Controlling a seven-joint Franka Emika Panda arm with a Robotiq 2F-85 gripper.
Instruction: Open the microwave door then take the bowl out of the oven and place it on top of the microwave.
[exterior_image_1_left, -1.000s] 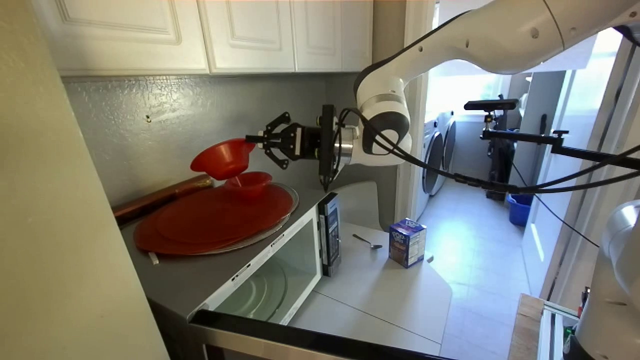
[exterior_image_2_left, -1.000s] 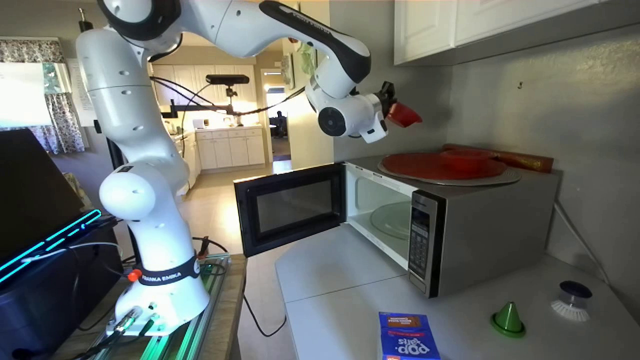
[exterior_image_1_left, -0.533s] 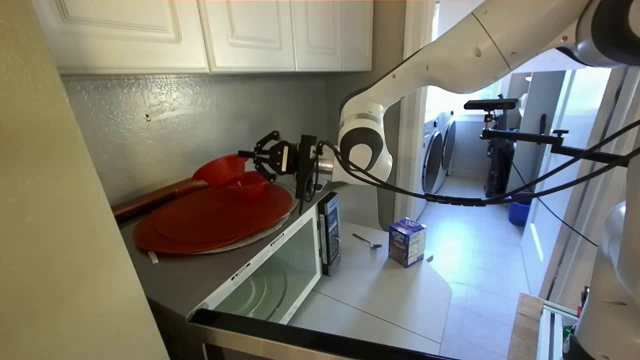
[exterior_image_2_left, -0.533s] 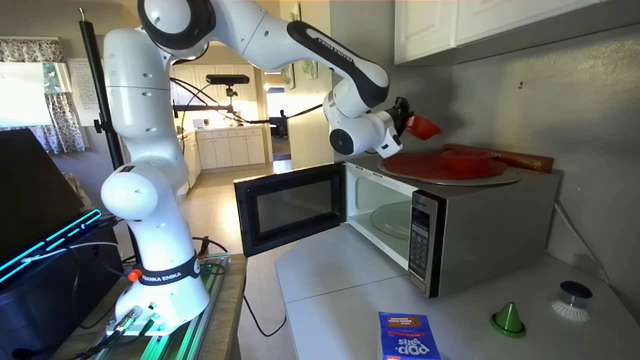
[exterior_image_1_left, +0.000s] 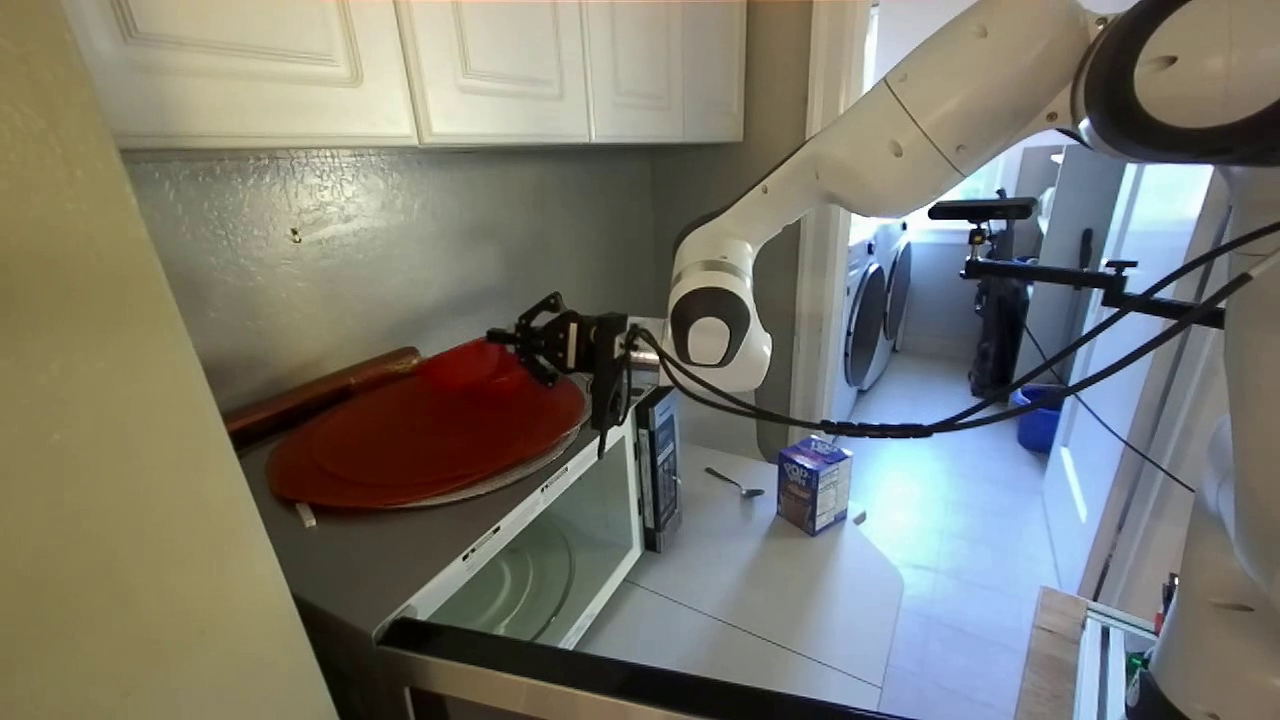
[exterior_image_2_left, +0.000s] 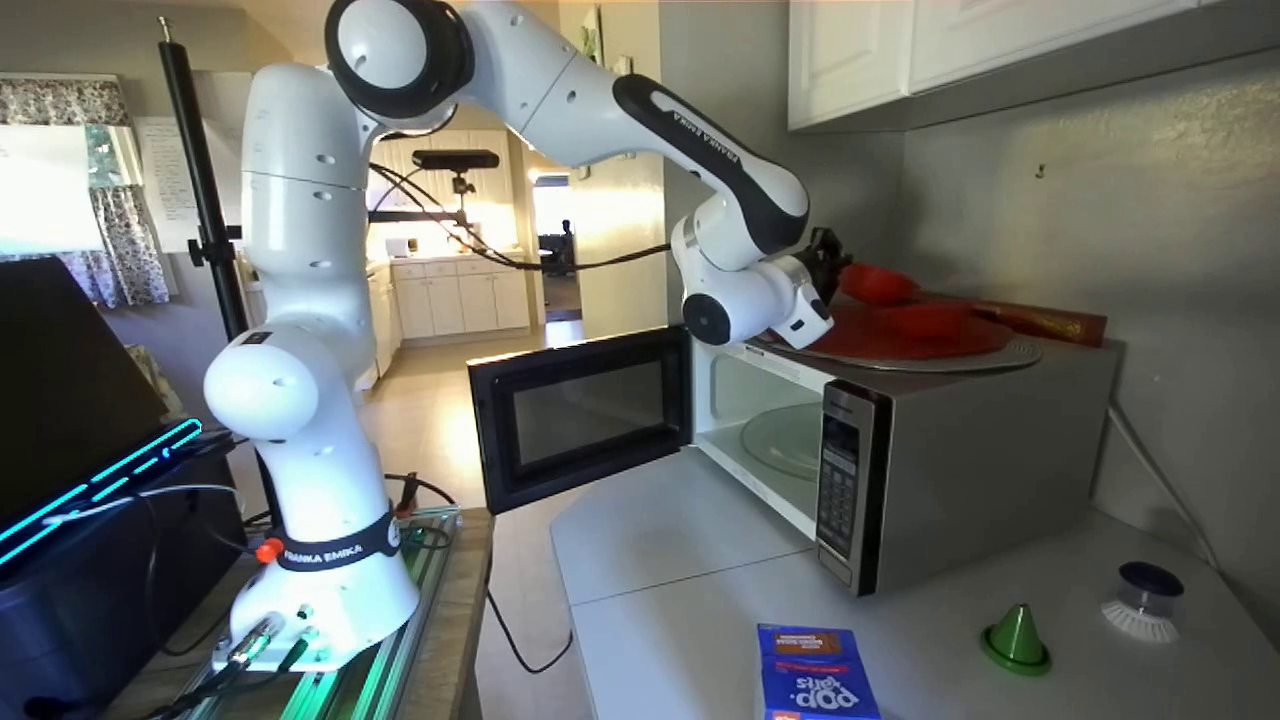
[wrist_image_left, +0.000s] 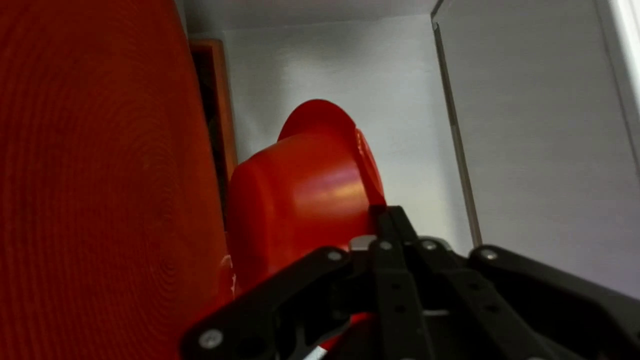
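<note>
My gripper is shut on the rim of a red bowl; its fingertips show in both exterior views (exterior_image_1_left: 497, 338) (exterior_image_2_left: 836, 266) and in the wrist view (wrist_image_left: 387, 212). The red bowl (exterior_image_2_left: 878, 285) is tilted and hangs just over the microwave top. It also shows in the wrist view (wrist_image_left: 305, 195). In an exterior view it blends with the red mats (exterior_image_1_left: 400, 450), so I cannot tell whether it touches them. A second red dish (exterior_image_2_left: 930, 319) lies on the mats. The microwave (exterior_image_2_left: 990, 480) has its door (exterior_image_2_left: 590, 415) wide open, with a glass turntable (exterior_image_2_left: 785, 440) inside.
A copper-coloured roll (exterior_image_1_left: 330, 388) lies behind the mats against the wall. White cabinets (exterior_image_1_left: 490, 70) hang above. On the counter are a Pop-Tarts box (exterior_image_1_left: 814, 487), a spoon (exterior_image_1_left: 735, 484), a green cone (exterior_image_2_left: 1018, 640) and a brush (exterior_image_2_left: 1145, 602).
My gripper has lowered the red bowl from well above the microwave to just over the red mats, moving closer to the back wall. The door has not moved.
</note>
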